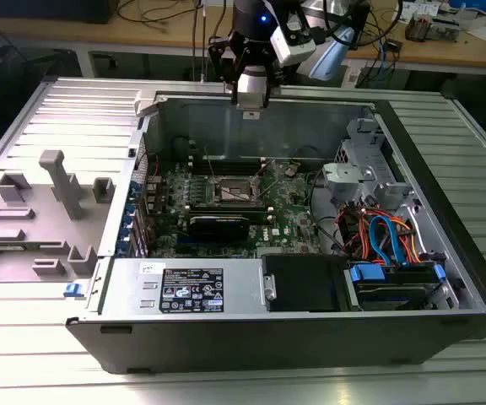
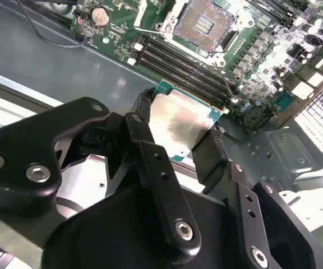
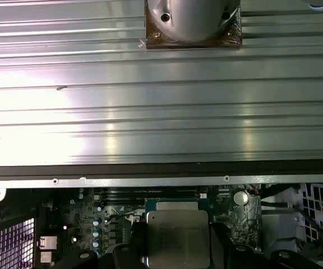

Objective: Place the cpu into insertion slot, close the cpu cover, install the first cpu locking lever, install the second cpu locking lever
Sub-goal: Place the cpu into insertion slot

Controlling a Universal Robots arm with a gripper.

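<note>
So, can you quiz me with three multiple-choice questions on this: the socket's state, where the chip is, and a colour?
1. The insertion slot is: A open and empty; B filled; C covered.
2. The cpu is: A in the slot; B held by the gripper; C on the table.
3. The circuit board is: A red; B green; C white.
Answers: A, its dark centre lies bare; B, the gripper is shut on it in both wrist views; B, green shows around the slot.

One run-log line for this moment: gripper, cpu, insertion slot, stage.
gripper: shut on cpu | cpu: held above case, off the board | insertion slot: open, empty | stage: cpu not yet placed
</note>
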